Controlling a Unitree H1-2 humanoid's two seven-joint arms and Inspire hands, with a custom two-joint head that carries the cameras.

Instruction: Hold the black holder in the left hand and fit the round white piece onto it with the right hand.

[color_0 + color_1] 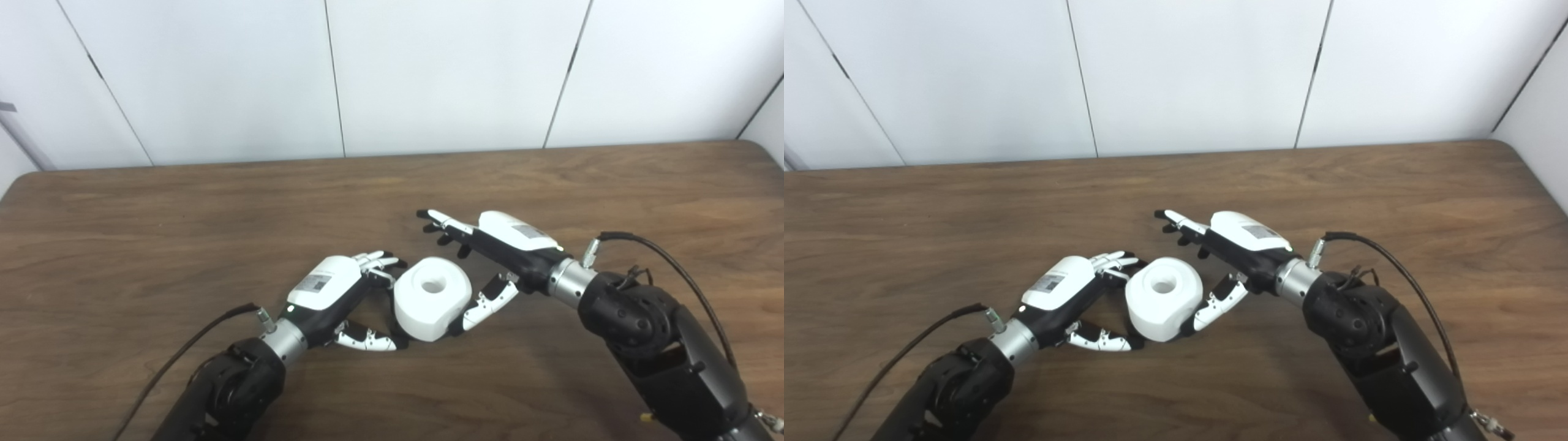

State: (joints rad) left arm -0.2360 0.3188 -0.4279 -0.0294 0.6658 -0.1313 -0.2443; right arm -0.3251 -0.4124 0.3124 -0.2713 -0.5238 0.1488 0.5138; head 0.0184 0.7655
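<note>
The round white piece (432, 297), a thick disc with a hole in its top, rests on the black holder in my left hand, between my two hands. My left hand (335, 293) brackets its left side, with fingers (381, 261) against the back edge and thumb (366, 339) against the lower front. My right hand (497, 245) is open. Its fingers (442, 222) are spread above and behind the piece, and its thumb (487, 301) leans on the piece's right side. Only a strip of the black holder is visible, at the piece's left side; the rest under the white piece is hidden.
The brown table runs to a white panelled wall (429, 73) at the back. A black cable (667, 257) loops up from my right wrist, and another cable (184, 349) trails from my left wrist.
</note>
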